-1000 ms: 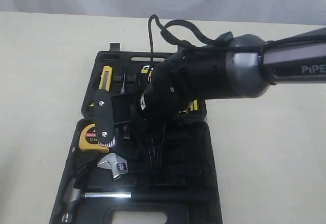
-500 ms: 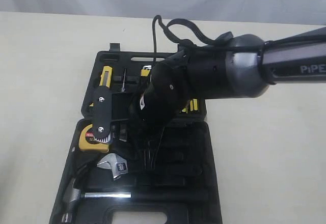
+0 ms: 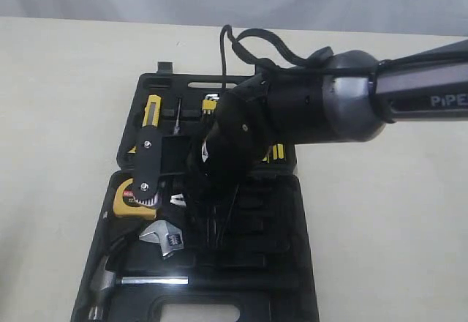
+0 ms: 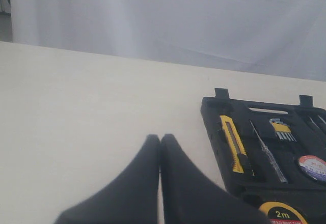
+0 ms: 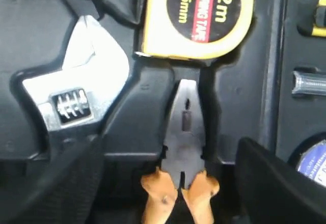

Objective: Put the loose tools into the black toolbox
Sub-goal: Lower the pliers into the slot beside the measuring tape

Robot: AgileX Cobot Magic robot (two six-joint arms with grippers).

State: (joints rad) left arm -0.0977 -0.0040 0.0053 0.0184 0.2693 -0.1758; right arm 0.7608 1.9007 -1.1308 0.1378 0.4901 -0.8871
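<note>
The tape measure point(image 5: 198, 15), at the left of the toolbox's point(image 3: 303, 263) near half, reads "2m" and "12.5mm". The right arm point(image 3: 409, 95) reads "PIPE". The left claw point(image 4: 160, 183) is pressed shut and empty over the table point(image 4: 76, 107), left of the toolbox. The right claw point(image 5: 168, 147) is spread wide, clear of the pliers point(image 5: 184, 132), which lie in their recess just beside the tape measure. Only the left wrist view shows the left claw.
</note>
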